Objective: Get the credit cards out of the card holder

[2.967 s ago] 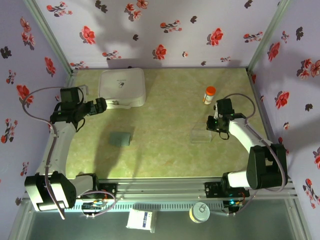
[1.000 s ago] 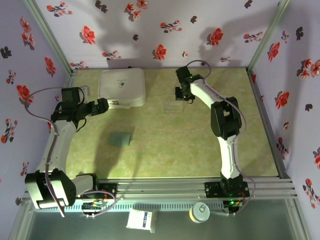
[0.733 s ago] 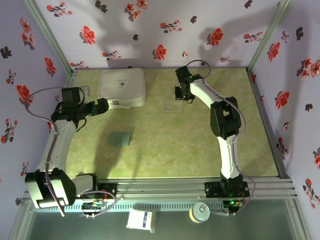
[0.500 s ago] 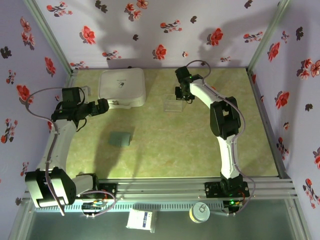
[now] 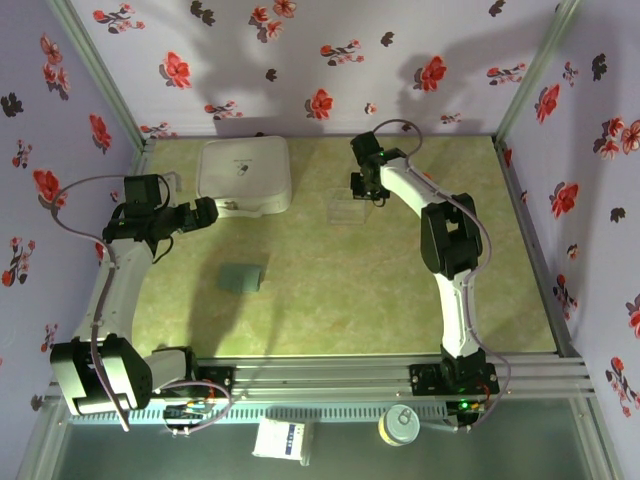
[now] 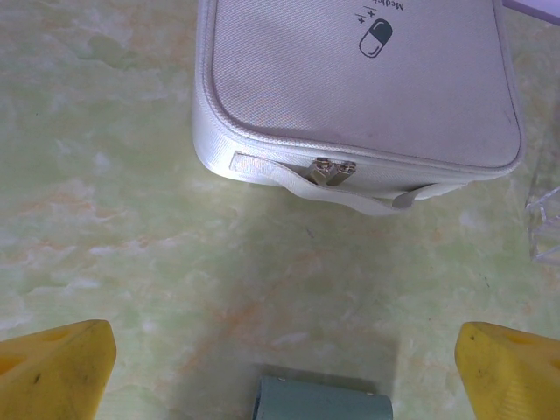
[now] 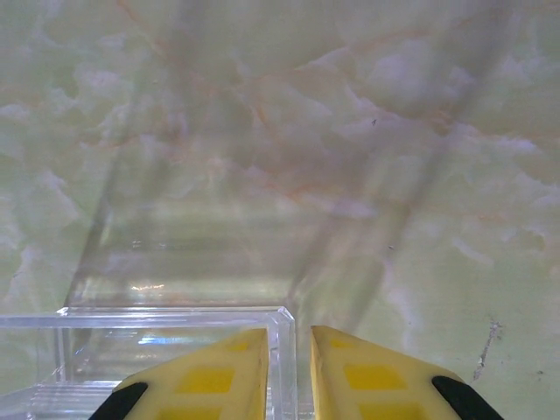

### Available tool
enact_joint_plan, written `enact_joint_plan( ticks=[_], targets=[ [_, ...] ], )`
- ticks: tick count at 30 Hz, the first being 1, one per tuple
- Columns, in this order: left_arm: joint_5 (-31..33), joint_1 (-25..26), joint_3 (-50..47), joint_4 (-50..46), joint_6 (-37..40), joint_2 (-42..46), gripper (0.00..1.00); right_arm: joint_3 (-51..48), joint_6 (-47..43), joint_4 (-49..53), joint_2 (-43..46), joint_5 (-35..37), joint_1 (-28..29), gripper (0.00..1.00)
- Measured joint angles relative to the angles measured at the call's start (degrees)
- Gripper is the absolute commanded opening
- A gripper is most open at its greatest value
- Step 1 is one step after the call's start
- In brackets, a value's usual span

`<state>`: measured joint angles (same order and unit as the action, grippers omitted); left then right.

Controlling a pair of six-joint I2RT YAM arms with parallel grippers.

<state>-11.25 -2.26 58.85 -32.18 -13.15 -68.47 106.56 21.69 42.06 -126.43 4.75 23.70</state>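
Observation:
The card holder [image 5: 241,278] lies shut and flat on the green table, a small grey-blue wallet left of centre. Its top edge shows at the bottom of the left wrist view [image 6: 319,401]. The credit cards are hidden. My left gripper [image 5: 205,212] hovers wide open between the wallet and the white box, holding nothing [image 6: 289,359]. My right gripper [image 5: 360,190] reaches to the back middle. It stands slightly open astride one wall of the clear tray [image 7: 175,350], with a thin gap on the right side of that wall [image 7: 289,350].
A big white zipped box [image 5: 245,172] with a pill mark [image 6: 359,79] sits at the back left. The clear tray [image 5: 347,210] rests just right of it, its corner at the left wrist view's edge [image 6: 547,223]. Flowered walls close in three sides.
The right arm has brought the clear tray from the right side to the back middle. In the last second its jaws have parted a little off the tray wall. The left arm has stayed still.

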Motion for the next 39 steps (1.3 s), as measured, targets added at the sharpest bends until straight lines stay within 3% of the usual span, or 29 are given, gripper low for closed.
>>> enact_joint_plan(
  ticks=[8, 15, 24, 31, 39],
  targets=[
    [0.04, 0.85, 0.0, 0.0, -3.41, -1.22, 0.99, 0.0, -0.02, 0.81, 3.63, -0.04, 0.22, 0.25],
    [0.02, 7.52, -2.34, 2.21, -7.15, -3.89, 0.94, -3.39, -0.07, 0.44, 10.56, -0.44, 0.85, 0.27],
    [-0.46, 17.49, -3.52, 4.92, -8.52, -15.45, 0.93, -11.96, -0.22, -1.33, 17.81, -0.44, 0.94, 0.3],
    [-1.53, 18.95, -3.61, 5.42, -8.83, -22.73, 0.96, -18.01, -0.2, -3.23, 20.92, -0.44, 0.94, 0.32],
    [-1.86, 18.93, -7.32, 5.84, -8.81, -23.06, 1.0, -20.83, -0.11, -5.88, 22.29, -1.09, 0.94, 0.34]
  ],
)
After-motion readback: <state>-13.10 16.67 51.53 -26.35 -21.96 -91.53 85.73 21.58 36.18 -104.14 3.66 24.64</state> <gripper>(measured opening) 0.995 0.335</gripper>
